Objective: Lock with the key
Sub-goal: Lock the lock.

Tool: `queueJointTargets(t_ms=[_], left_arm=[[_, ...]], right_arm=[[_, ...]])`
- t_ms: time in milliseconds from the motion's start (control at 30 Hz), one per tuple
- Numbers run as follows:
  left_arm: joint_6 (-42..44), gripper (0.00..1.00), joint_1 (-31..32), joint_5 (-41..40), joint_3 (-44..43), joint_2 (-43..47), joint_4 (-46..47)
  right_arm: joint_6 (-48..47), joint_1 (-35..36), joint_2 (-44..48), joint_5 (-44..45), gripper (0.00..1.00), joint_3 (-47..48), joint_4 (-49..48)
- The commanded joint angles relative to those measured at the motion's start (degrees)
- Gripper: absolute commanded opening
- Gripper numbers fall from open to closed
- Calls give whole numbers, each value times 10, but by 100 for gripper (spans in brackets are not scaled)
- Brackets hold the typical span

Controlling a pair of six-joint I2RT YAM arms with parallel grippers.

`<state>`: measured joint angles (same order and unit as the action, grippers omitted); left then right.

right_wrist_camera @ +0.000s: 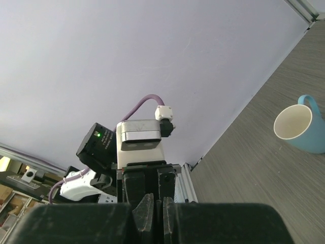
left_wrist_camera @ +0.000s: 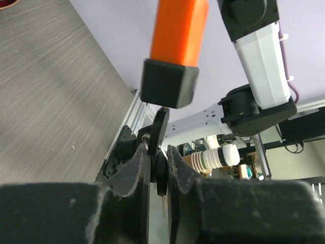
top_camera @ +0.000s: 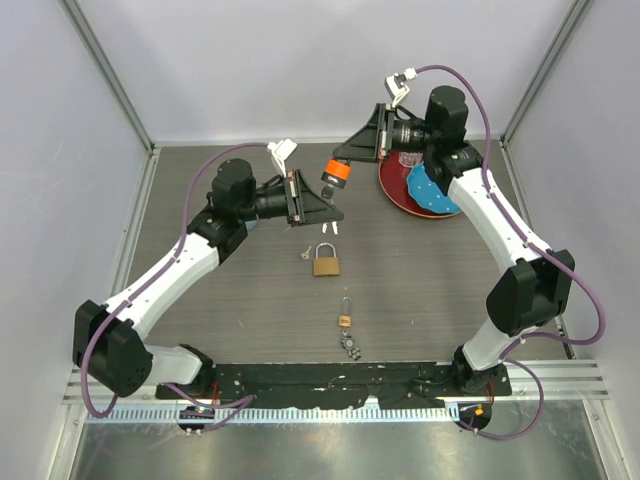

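A padlock (top_camera: 337, 174), an orange body with a black cap, hangs in the air between my two grippers. At its upper end, my right gripper (top_camera: 347, 163) is shut on the shackle. In the padlock's lower end sits a black-headed key (left_wrist_camera: 160, 165). My left gripper (left_wrist_camera: 158, 152) is shut on that black head, whose blade points up into the padlock. In the right wrist view the right gripper (right_wrist_camera: 157, 201) shows its jaws together and the orange body is hidden. The big brass padlock (top_camera: 326, 263) lies flat on the table below the grippers.
A tiny brass padlock (top_camera: 344, 320) with a silver keychain (top_camera: 351, 346) lies nearer the arm bases. A red plate (top_camera: 395, 192) with a blue item (top_camera: 430, 192) sits under the right arm. A blue mug (right_wrist_camera: 299, 124) stands on the table. A small silver piece (top_camera: 306, 253) lies left of the big padlock.
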<state>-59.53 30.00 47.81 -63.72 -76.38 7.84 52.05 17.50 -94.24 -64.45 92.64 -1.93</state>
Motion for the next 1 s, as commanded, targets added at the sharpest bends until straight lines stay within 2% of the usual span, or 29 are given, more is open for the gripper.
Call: queueJointTargets(t_ms=[0,133,433,633,967], left_arm=[[-5,11,1,4,13,30,26],[-5,0,1,5,15,32,22],[-3,0,1,15,22,47,-2],[7,0,1,16,52,69,-31],[35,0,2,13,92,107,-75]], right_arm=[[24,-4,25,-6,2,3,-53],[24,-5,27,-5,1,-2,-56],[39,-9,22,-10,1,-5,-75],[66,-11,15,-22,1,-3,-112],[66,-11,12,-19,2,-17,-114]])
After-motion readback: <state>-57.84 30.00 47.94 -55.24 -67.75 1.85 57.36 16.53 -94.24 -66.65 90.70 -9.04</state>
